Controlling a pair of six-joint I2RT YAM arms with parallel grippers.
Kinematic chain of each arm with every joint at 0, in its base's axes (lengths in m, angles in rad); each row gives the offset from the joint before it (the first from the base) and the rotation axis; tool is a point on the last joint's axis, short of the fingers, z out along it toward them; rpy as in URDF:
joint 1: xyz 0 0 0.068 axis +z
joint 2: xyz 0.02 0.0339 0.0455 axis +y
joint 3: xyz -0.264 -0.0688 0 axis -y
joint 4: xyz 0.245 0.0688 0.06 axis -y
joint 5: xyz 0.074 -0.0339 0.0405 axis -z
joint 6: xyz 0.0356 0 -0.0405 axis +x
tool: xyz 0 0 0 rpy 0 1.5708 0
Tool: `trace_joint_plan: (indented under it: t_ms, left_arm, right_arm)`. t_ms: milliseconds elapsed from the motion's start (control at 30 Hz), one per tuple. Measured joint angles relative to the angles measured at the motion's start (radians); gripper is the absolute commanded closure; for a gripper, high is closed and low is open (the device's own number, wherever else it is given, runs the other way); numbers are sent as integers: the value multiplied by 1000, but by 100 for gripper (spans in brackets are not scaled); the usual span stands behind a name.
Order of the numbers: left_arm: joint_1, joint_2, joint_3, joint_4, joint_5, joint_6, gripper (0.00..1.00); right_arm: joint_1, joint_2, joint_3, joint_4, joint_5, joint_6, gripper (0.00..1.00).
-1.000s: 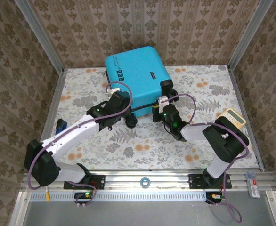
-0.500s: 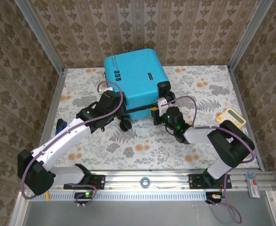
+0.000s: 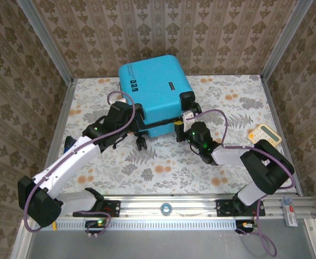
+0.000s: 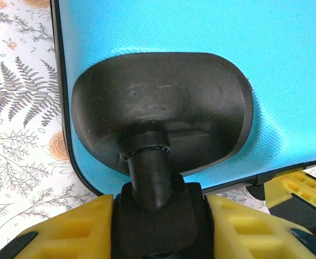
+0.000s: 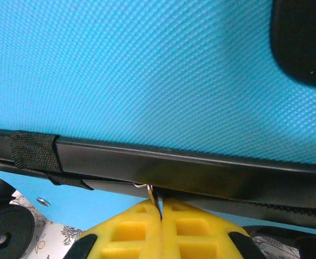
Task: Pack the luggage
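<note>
counter (image 3: 228, 162): floral top | luggage (image 3: 158, 86): closed, far middle, near-left corner nudged slightly left of a second ago | left tool (image 4: 158, 204): part-open, clamped on near-left wheel (image 4: 147, 181), shifted left with it | right tool (image 5: 159, 208): pinched tight on thin metal zip tab (image 5: 153, 193), near-right edge, unchanged

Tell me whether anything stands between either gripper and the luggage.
Nothing visible does. The left gripper is clamped on a spinner wheel at the near left corner of the luggage. The right gripper pinches a thin metal tab at the black seam on its near edge. Both touch it directly.
</note>
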Motion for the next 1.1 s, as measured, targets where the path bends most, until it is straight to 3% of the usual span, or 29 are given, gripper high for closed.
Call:
trace_joint_plan:
  t_ms: [433, 533, 667, 867, 1000, 1100]
  left_arm:
    - [2, -11, 0, 8, 27, 3, 99]
    - [2, -13, 6, 7, 28, 32, 100]
    - [31, -16, 74, -89, -51, 117, 100]
    - [73, 12, 132, -175, -130, 220, 100]
    - [79, 44, 142, -184, -102, 262, 84]
    - [54, 76, 161, -184, -64, 280, 56]
  right_arm:
    - [-8, -19, 32, -92, 39, 53, 100]
    - [-40, -24, 35, -97, -40, 45, 100]
    - [-153, -23, 40, -118, -136, 43, 100]
    - [-200, -23, 80, -95, -23, 41, 100]
    - [-196, -23, 100, -60, -43, 38, 100]
    - [-192, -23, 125, -49, -69, 32, 100]
